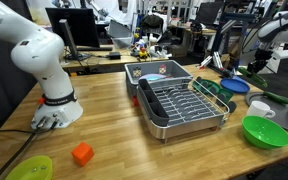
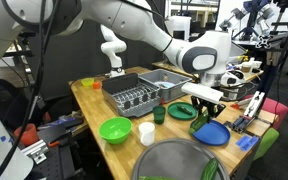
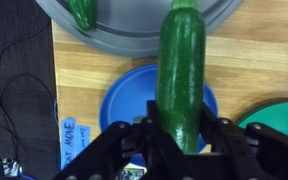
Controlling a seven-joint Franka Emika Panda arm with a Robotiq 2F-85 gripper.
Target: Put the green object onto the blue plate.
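Note:
In the wrist view my gripper [image 3: 181, 135] is shut on the green object [image 3: 181, 60], a dark green, elongated, cucumber-like item that sticks out forward between the fingers. The blue plate [image 3: 124, 100] lies right below it on the wooden table. In an exterior view the gripper [image 2: 206, 103] hangs just above the blue plate [image 2: 213, 133] at the table's near corner. The blue plate [image 1: 234, 86] also shows at the far right, past the dish rack, with the gripper [image 1: 252, 66] over it.
A grey round tray [image 3: 134, 35] holding another green item [image 3: 82, 12] lies beyond the plate. Nearby are a bright green bowl [image 2: 114, 129], a white cup [image 2: 147, 131], a dark green cup [image 2: 159, 114], a teal plate [image 3: 279, 118] and a dish rack [image 2: 134, 96]. An orange block [image 1: 82, 153] and a yellow-green bowl [image 1: 29, 168] lie at the other end.

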